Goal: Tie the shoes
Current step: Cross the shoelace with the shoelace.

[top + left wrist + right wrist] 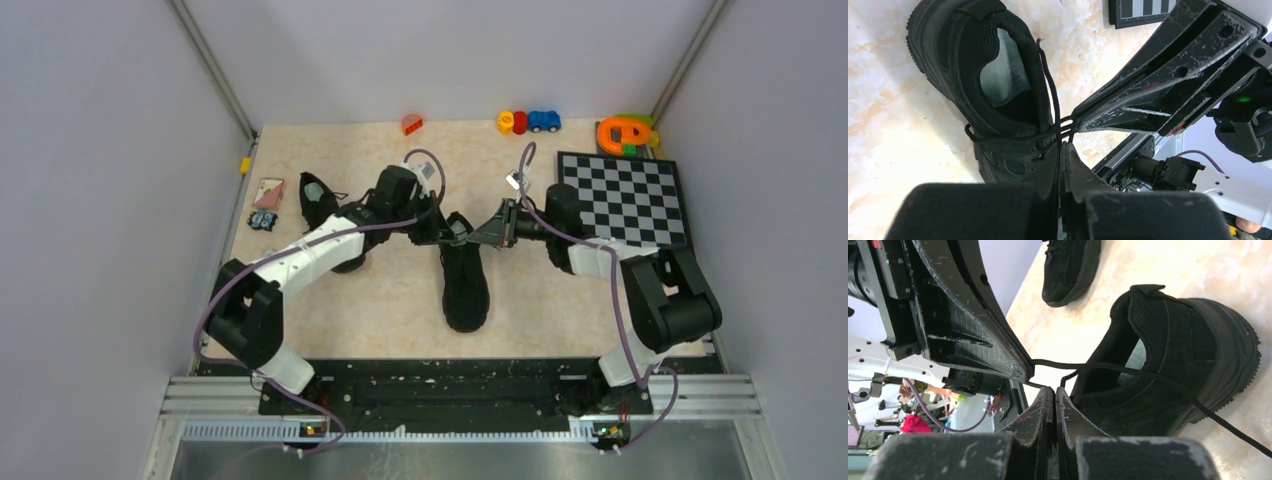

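One black shoe (465,285) lies mid-table with its toe toward me; it also shows in the left wrist view (993,80) and the right wrist view (1173,360), with a pale insole. The second shoe (320,205) stands at the left, partly behind my left arm, and shows in the right wrist view (1070,265). My left gripper (445,230) (1063,146) is shut on a thin black lace (1050,95). My right gripper (490,230) (1053,389) is shut on a lace (1108,367). Both tips meet just above the shoe's opening, with the laces pulled taut between them.
A checkerboard (625,195) lies at the right rear. Small toys stand along the back edge: an orange block (411,124), toy cars (528,121) and an orange-green toy (625,133). A card (268,191) and a small object (262,220) lie at the left.
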You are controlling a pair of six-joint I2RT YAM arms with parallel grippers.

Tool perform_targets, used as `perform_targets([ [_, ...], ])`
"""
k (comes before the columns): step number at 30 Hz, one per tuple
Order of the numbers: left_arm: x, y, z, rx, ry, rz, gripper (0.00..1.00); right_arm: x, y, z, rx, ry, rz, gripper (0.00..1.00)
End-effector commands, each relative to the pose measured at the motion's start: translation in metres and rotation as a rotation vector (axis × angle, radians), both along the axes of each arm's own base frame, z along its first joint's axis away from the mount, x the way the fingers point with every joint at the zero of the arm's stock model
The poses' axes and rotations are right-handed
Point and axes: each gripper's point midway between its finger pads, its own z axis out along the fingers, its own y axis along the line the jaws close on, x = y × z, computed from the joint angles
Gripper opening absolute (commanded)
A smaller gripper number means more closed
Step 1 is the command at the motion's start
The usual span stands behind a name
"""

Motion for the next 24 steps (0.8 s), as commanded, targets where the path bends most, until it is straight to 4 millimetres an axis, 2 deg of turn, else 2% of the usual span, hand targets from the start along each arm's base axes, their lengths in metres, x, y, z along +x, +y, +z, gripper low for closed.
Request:
perform_targets([
  [1, -0.009, -0.01, 0.025, -0.073, -0.088, -0.001, 0.0, 0.015, -0.004, 0.021, -0.004, -0.05, -0.057, 0.0],
  [13, -0.031, -0.031, 0.007, -0.031, -0.096, -0.016, 0.0, 0.021, -0.003, 0.027, -0.008, -0.041, -0.073, 0.0],
  [18, -0.032, -0.034, 0.001, 0.007, -0.122, -0.01, 0.0, 0.023, -0.002, 0.031, -0.002, -0.033, -0.079, 0.0],
  [24, -0.021, -0.035, -0.014, 0.052, -0.157, 0.007, 0.0, 0.022, 0.004, 0.035, 0.006, -0.007, -0.079, 0.0],
])
